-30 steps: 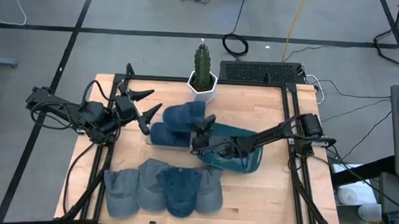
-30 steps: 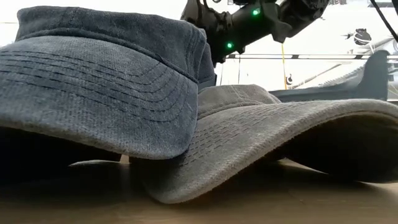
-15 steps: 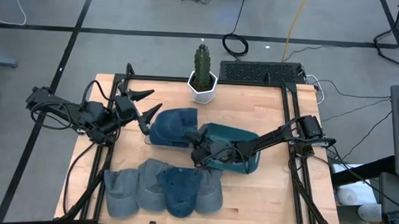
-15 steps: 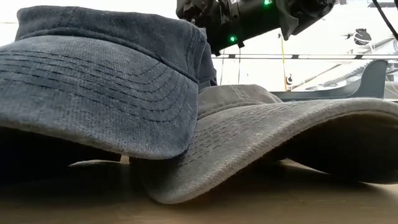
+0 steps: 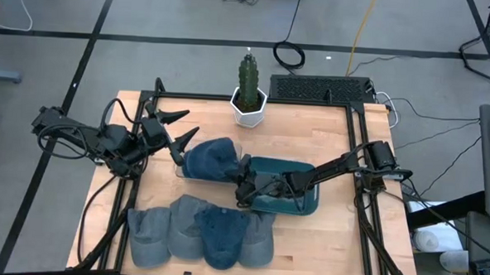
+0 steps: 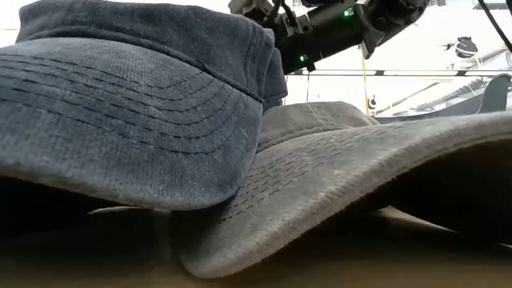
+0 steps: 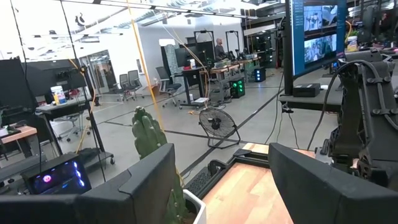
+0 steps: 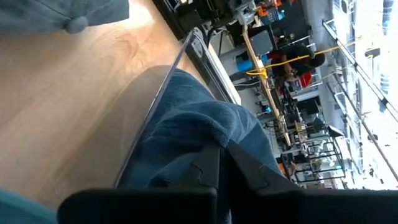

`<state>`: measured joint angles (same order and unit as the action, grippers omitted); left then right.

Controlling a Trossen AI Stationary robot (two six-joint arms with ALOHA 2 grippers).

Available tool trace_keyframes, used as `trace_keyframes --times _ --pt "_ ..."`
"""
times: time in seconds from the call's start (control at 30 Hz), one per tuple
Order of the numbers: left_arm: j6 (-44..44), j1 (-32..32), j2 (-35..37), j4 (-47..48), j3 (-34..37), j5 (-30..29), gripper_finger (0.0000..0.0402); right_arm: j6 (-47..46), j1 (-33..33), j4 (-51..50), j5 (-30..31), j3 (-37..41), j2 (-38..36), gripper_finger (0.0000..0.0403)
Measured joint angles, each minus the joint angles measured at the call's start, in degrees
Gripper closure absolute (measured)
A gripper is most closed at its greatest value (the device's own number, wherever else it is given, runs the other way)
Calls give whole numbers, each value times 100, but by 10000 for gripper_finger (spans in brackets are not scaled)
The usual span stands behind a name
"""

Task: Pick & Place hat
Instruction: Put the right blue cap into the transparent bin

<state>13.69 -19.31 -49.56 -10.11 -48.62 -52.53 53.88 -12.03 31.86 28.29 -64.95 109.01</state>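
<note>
Right gripper (image 5: 245,181) I find shut and empty against the blue hat (image 5: 212,159), which sits in the clear bin (image 5: 180,169) mid-table. Left gripper (image 5: 181,128) hovers nearby, fingers spread, holding nothing.

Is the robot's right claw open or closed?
Closed. The right claw presses against the blue hat, and the right wrist view shows its two dark fingers pressed together on the blue cloth.

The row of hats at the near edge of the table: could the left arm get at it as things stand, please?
Probably yes. The left gripper waits open, empty, at the table's left; bare wood lies between it and the row of hats. The right gripper, shut against the blue hat, stays aside.
</note>
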Motion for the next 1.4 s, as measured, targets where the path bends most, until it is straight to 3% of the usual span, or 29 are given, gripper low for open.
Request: trace_keyframes --times 0.13,0.3,0.77,1.0,1.2,1.4 --pt "0 0 2 0 0 0 133 228 -2 -2 -2 2 0 403" --pt "0 0 1 0 0 0 133 -288 -2 -8 8 2 0 392" --pt "0 -1 2 0 0 0 133 -1125 -46 -95 -196 -55 -335 254" --pt "0 -1 0 0 0 0 133 -2153 94 -971 -673 -47 -1320 239" --pt "0 -2 0 0 0 0 133 -3704 446 -2559 -1650 10 -2322 244" --pt "0 -2 2 -2 0 0 133 -4572 622 -2859 -1965 757 -3478 239"
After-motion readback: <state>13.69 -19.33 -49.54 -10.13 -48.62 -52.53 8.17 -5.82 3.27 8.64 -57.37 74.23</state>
